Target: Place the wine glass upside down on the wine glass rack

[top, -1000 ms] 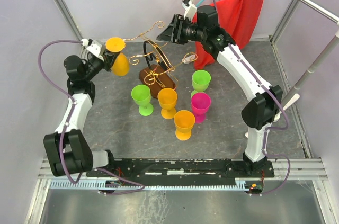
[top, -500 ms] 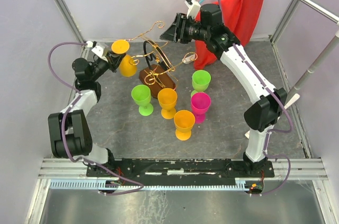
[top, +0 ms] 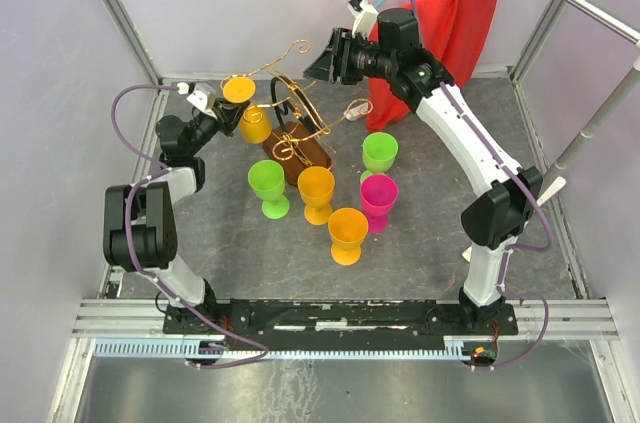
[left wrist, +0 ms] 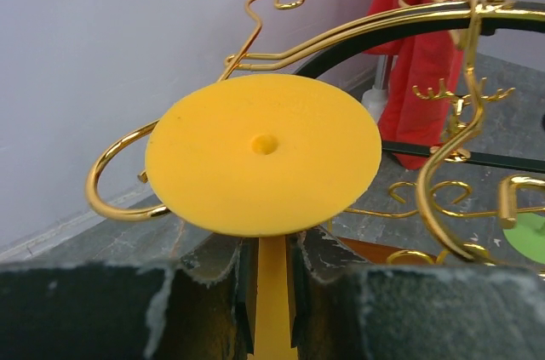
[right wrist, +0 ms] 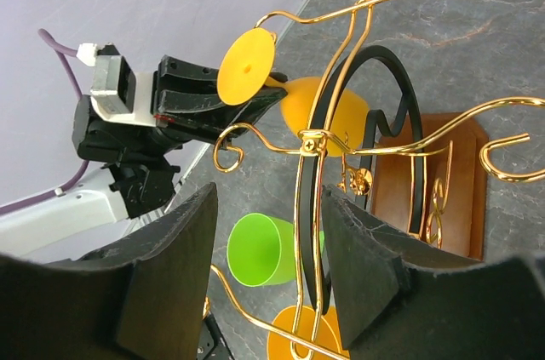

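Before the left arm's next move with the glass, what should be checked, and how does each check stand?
1. Left gripper grip on the yellow wine glass stem: ok, shut on it.
2. Glass inverted, foot up: ok.
3. Foot resting on the wine glass rack: not ok, it appears to be held beside a scroll arm, not on it.
4. Right gripper steadying the rack: not ok; its jaws are apart, short of the wire.
5. Bowl clear of the green glass: ok, apart.
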### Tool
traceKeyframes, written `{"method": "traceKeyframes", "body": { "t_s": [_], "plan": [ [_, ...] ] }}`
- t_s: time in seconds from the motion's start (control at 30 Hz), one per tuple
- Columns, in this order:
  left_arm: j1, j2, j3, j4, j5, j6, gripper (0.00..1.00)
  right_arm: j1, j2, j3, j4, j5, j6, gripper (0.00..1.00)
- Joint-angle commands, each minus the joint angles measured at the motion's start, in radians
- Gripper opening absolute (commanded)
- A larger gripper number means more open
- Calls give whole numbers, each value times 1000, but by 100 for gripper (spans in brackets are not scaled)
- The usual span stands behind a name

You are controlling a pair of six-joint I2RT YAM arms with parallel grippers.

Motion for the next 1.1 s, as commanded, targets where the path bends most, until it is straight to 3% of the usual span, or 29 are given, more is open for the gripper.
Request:
{"method": "traceKeyframes", "body": {
  "t_s": [0.0, 0.37, 0.77, 1.07],
  "plan": [
    [-2, 47, 4, 156, -59, -57, 3, -3, -63, 34, 18, 16, -24, 60],
    [-1, 159, 54, 259, -107, -87, 3, -4, -58, 32, 21, 18, -26, 60],
    [-2, 258, 193, 223, -144, -88, 3, -5, -55, 18, 28, 20, -11, 60],
    [15, 254, 149, 253, -206, -72, 3, -5, -59, 9, 31, 22, -10, 60]
  ]
}}
